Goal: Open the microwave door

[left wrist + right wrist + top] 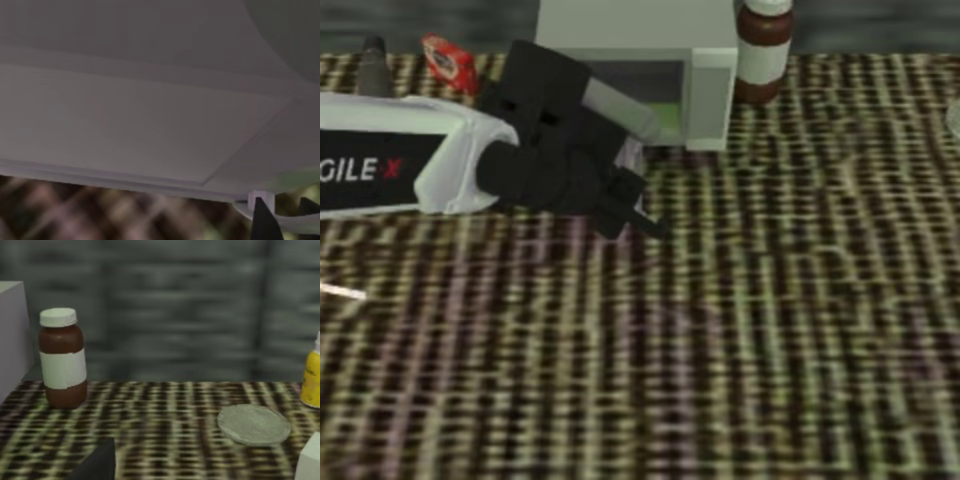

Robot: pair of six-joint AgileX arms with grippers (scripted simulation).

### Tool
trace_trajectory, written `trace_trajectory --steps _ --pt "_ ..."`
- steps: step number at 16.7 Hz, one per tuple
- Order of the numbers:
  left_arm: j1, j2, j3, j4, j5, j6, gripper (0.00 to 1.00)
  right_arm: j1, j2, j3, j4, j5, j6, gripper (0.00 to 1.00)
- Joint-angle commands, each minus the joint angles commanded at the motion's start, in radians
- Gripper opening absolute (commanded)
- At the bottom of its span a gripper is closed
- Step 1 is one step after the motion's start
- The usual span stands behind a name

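While the left arm was stretched across the far left of the table, the scene was laid out as follows.

Microwave (650, 40): set at the far edge of the table, left of centre, its front turned toward the near side; a strip of greenish floor was exposed inside the cavity.
Microwave door (620, 105): swung partly outward, hinged at the oven's left, its long axis running diagonally from the oven toward the near right; in the left wrist view its pale panel (150, 125) filled most of the frame.
Left gripper (625, 195): placed at the door's free edge, dark fingertips (262, 222) seen against a pale handle (261, 198); whether it was clenched cannot be told.
Right gripper: not seen in the top view.
Jar (763, 50): brown and white, upright just right of the oven.
Red packet (450, 62): left of the oven.
Grey disc (254, 424): flat on the table (740, 330).
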Motion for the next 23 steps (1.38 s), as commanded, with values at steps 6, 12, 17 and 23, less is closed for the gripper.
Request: trace_trajectory --steps 6,12,17,23 --pt "0.000 0.000 0.000 0.000 0.000 0.000 0.00 0.000 0.000 0.000 0.000 0.000 0.000 1.00" --pt "-0.008 0.002 -0.002 -0.001 0.008 -0.005 0.00 0.000 0.000 0.000 0.000 0.000 0.000 1.00" --pt "0.017 -0.012 -0.015 -0.007 0.042 0.045 0.00 0.000 0.000 0.000 0.000 0.000 0.000 1.00" --pt "0.038 -0.023 -0.028 -0.014 0.074 0.092 0.00 0.000 0.000 0.000 0.000 0.000 0.000 1.00"
